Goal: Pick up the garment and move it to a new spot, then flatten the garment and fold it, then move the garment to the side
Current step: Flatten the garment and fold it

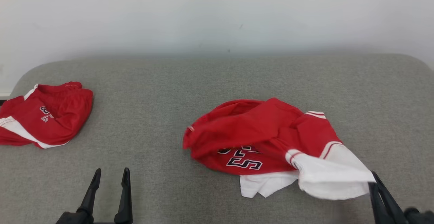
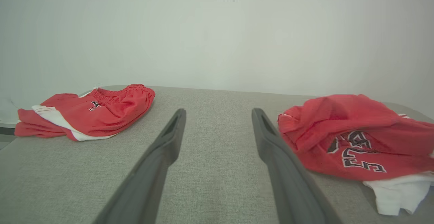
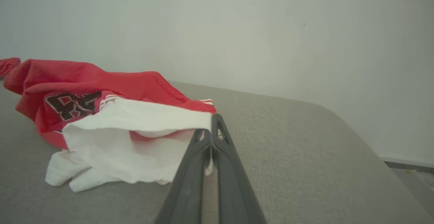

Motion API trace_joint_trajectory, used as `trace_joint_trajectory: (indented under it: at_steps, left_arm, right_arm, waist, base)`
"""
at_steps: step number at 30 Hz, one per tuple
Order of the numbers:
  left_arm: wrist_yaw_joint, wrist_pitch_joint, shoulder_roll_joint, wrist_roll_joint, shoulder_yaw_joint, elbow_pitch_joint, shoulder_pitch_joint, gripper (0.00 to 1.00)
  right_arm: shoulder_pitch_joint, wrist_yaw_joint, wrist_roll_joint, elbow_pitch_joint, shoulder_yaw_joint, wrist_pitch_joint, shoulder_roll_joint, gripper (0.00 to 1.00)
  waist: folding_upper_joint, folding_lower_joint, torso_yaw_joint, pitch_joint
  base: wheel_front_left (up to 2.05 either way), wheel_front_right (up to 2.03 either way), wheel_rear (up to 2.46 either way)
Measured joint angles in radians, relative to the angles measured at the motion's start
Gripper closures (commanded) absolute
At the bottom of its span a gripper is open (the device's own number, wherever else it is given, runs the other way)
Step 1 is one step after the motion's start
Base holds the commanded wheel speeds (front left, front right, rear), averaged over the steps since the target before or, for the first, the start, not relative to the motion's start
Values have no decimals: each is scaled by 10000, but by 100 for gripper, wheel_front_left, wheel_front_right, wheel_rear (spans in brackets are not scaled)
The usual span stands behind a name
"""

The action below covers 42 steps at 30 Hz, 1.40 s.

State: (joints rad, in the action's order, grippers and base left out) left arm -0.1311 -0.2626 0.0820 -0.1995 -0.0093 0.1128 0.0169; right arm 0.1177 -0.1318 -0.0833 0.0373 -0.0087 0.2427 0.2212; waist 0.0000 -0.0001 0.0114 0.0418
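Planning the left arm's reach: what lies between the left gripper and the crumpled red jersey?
Only bare grey surface lies between the left gripper and the jersey; the head view shows it, the left wrist view too.

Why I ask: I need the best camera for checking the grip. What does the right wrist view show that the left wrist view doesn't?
Right wrist view, not the left: the right gripper shut on the white part of the red jersey. Left wrist view, not the right: the open left gripper, holding nothing, and the red shorts seen whole. Both: the crumpled jersey with its dark lettering, the grey table and the pale wall.
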Motion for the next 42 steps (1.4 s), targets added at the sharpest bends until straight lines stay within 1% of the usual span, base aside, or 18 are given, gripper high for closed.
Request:
trace_joint_trajectory:
  at_steps: [5,9,10,11,14,22,28,35,42]
  left_arm:
    - [0,0,17,46,-59,4,-8,0]
    - [0,0,29,46,-50,15,-8,0]
    - [0,0,29,46,-46,17,-6,0]
    - [0,0,29,46,-42,23,-6,0]
    - [0,0,31,46,-19,58,0,0]
    - [0,0,44,65,199,27,77,0]
    - [0,0,27,134,305,-33,152,0]
    - [0,0,13,182,247,-69,148,0]
    - [0,0,46,228,224,-105,138,0]
  right_arm:
    - [1093,0,-65,-148,-639,-192,-159,100]
    - [1441,0,-201,96,-721,-242,-288,100]
    - [1493,0,-199,144,-717,-238,-326,67]
    - [1495,0,-213,155,-704,-219,-370,0]
    - [1393,0,-311,-6,-543,-56,-428,0]
    - [1237,0,-489,-711,-602,136,-270,0]
    - [823,0,-658,-1060,-330,174,-305,0]
    - [134,0,-788,-637,128,188,-518,0]
    - [-364,0,-779,-144,380,190,-961,0]
  waist:
    - [0,0,-160,-3]
    - [0,0,-155,24]
    - [1,0,-152,32]
    - [0,0,-151,32]
    - [0,0,-150,9]
    - [0,0,-186,-113]
    - [0,0,-224,-151]
    - [0,0,-69,-128]
    - [0,2,201,-80]
  base:
    - [0,0,0]
    - [0,0,0]
    - [0,0,0]
    - [0,0,0]
    - [0,0,0]
    - [0,0,0]
    - [0,0,0]
    - [0,0,0]
    - [0,0,0]
